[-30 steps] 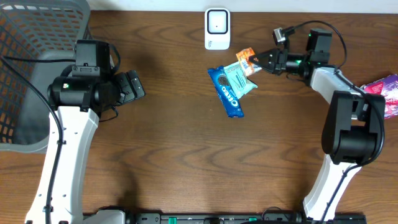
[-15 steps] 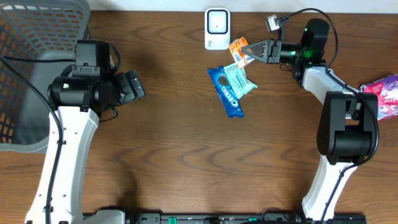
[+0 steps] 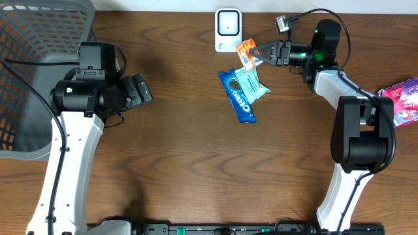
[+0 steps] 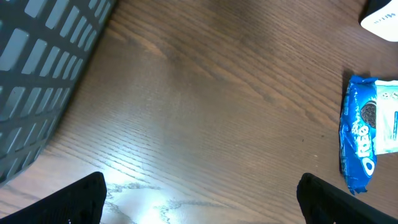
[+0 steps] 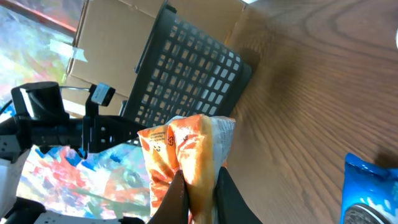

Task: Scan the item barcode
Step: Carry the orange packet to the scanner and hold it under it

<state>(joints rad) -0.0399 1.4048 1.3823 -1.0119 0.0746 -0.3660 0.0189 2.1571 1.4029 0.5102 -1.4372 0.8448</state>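
As the right gripper (image 3: 260,52) closed in on the scanner (image 3: 228,29), the orange packet (image 3: 245,51) went with it.
Nearest me, the left gripper (image 3: 140,90) hung spread and empty by the basket (image 3: 39,59); farther back the Oreo pack (image 3: 238,96) and teal packet (image 3: 253,83) lay on the table (image 3: 196,163). Beyond them the right jaws pinched the orange packet, which within the last second had left the teal packet's side and now hung just beside the scanner's corner. Presenting was still under way, though I could not tell whether its barcode faced the scanner.
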